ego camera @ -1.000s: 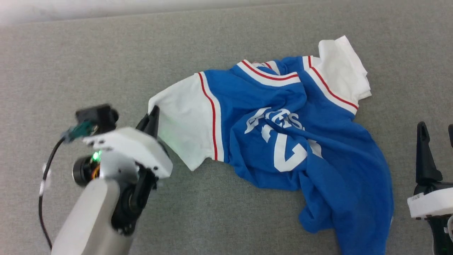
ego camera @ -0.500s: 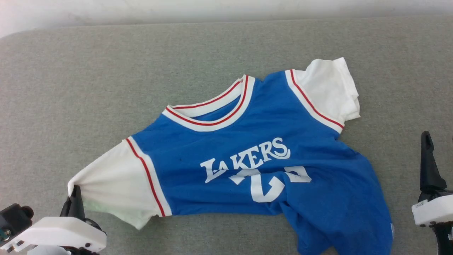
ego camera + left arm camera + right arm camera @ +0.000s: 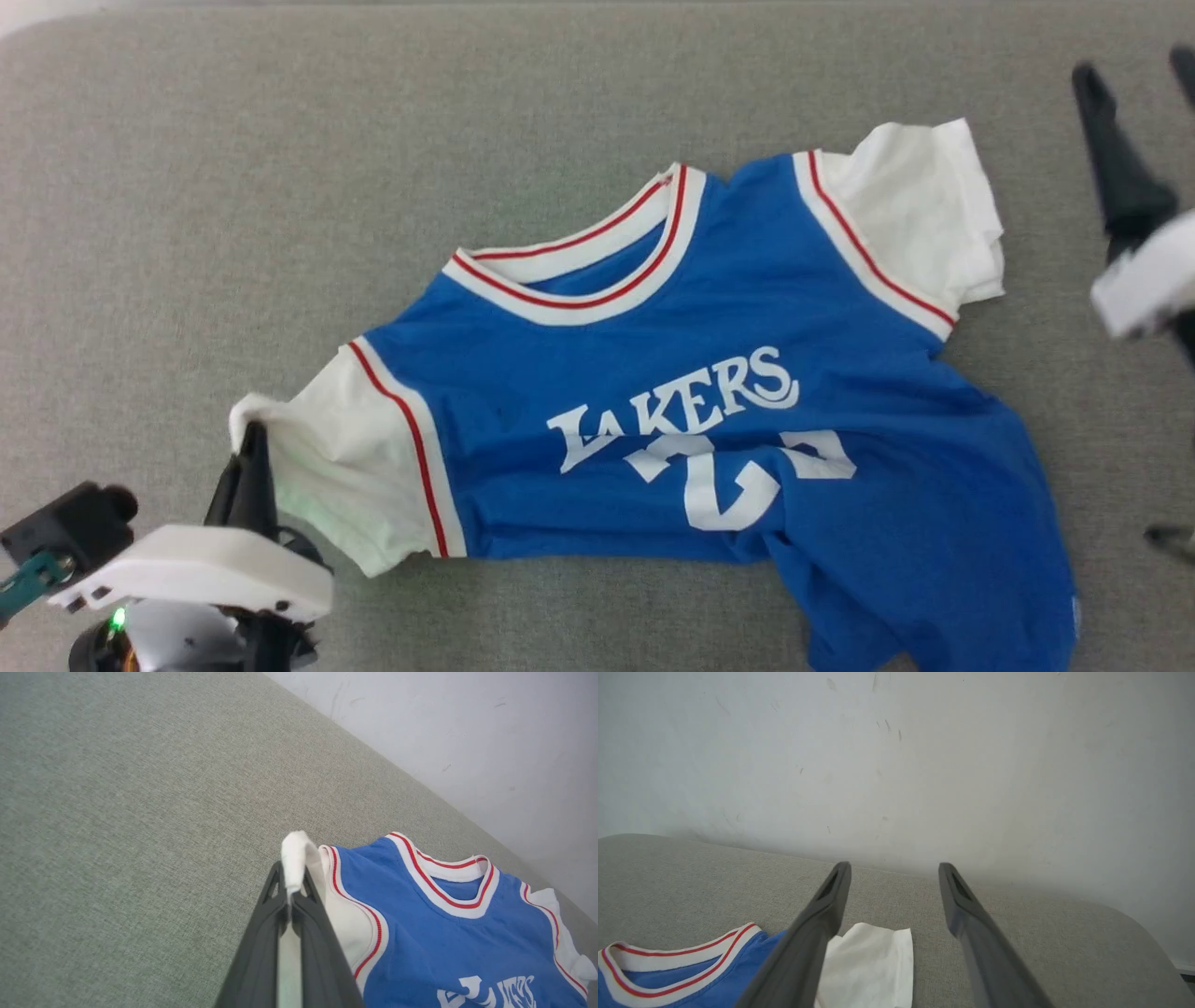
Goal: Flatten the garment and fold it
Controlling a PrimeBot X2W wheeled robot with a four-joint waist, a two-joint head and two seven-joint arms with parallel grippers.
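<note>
Our left gripper (image 3: 250, 443), low at the near left, is clamped tight on the cuff of the white left sleeve (image 3: 345, 467). In the wrist view a tuft of cloth pokes past its closed fingertips (image 3: 286, 896). A second ago the garment (image 3: 709, 373) lay bunched with its print crumpled. Since then we have dragged that sleeve out to the left, and the blue chest now lies spread on the grey fabric surface (image 3: 280, 187) with LAKERS legible. We judge flattening well begun but not finished: the number (image 3: 728, 476) is creased and the lower hem (image 3: 934, 597) at the near right is rumpled. Farther back, the striped collar (image 3: 579, 280) lies open and the right sleeve (image 3: 915, 205) rests doubled on itself. Just beside that sleeve our right gripper (image 3: 1134, 65), which has risen from the near right edge, hovers with its fingers wide apart, holding nothing.
</note>
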